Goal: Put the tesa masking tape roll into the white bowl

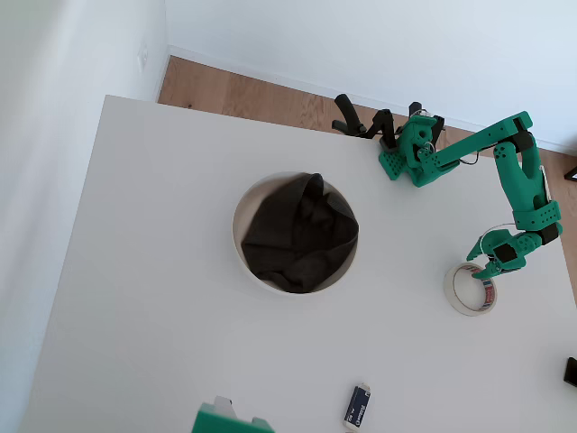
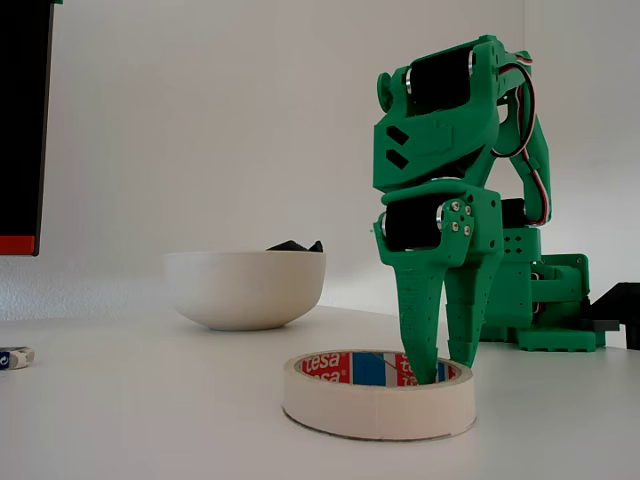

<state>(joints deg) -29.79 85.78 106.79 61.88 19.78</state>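
Pincer (image 2: pixel 447 372) astride tape roll (image 2: pixel 378 393) wall; core reads "tesa".

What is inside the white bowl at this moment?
The white bowl holds a crumpled dark cloth covering nearly all its inside. Whatever lies under the cloth is hidden. The tape roll lies on the table, outside it.

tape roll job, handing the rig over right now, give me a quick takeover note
End effector: lowered onto the tape roll, one tip inside its hole, the other outside the wall; grip cannot be confirmed.
Tape roll: flat on the table, on the right in the overhead view, apart from the white bowl.
White bowl: mid-table, holding dark cloth.
Done: approach to the roll.
Left: grasp, lift, carry to the bowl, release.
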